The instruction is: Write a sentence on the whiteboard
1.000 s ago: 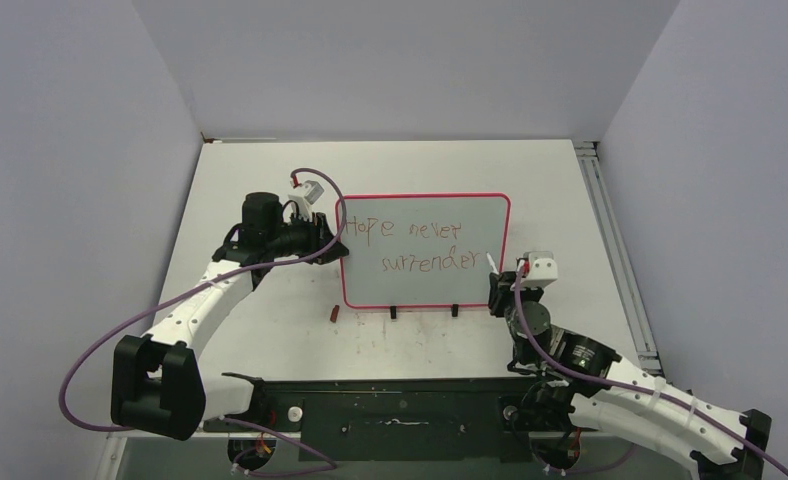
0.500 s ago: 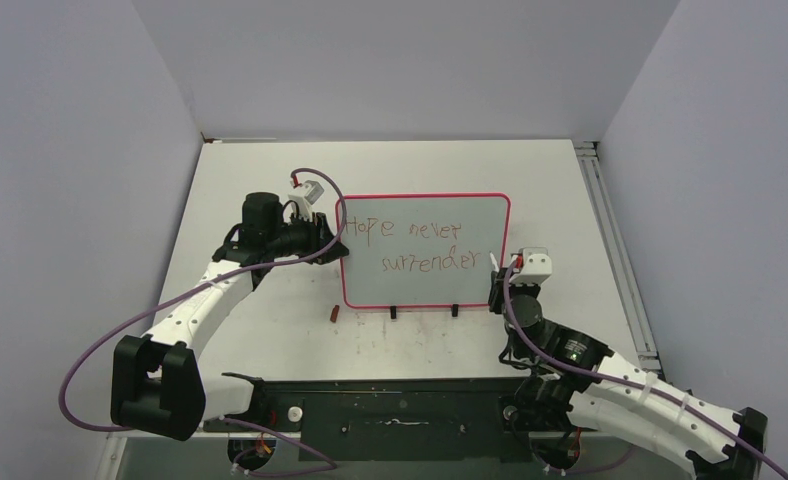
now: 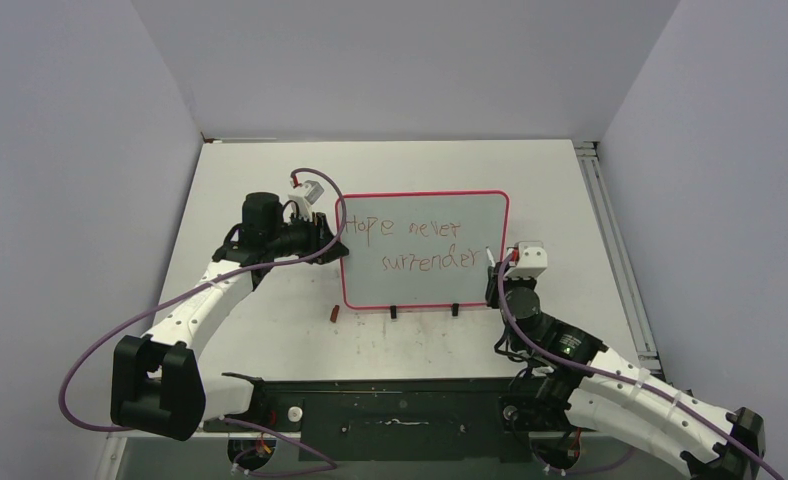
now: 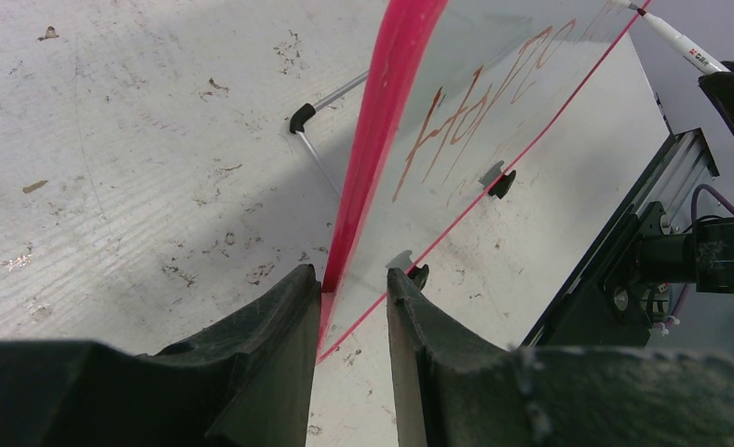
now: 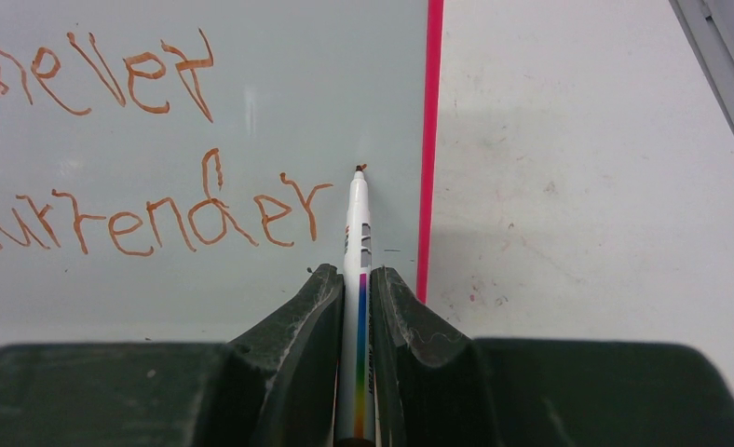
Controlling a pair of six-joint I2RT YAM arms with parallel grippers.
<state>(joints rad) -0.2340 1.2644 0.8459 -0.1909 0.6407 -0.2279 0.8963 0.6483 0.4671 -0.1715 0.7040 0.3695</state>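
Note:
The whiteboard [image 3: 425, 215] with a pink-red frame stands tilted on two black feet mid-table. The sentence [image 3: 410, 246] in reddish-brown letters reads "Hope never" over "surrender". My left gripper [image 3: 332, 236] is shut on the board's left edge; the left wrist view shows the red frame [image 4: 368, 168] between its jaws [image 4: 352, 284]. My right gripper [image 3: 497, 283] is shut on a white marker [image 5: 357, 279] with a rainbow stripe. The marker's tip [image 5: 359, 169] is on or just off the board, right of the last "r" [image 5: 305, 207], close to the right frame [image 5: 430, 140].
A small dark red marker cap [image 3: 335, 313] lies on the table left of the board's feet. A metal rail [image 3: 615, 250] runs along the table's right edge. Walls close the table on three sides.
My right gripper with the marker has moved only slightly, staying near the spot after "surrender". The left arm and board have not moved.

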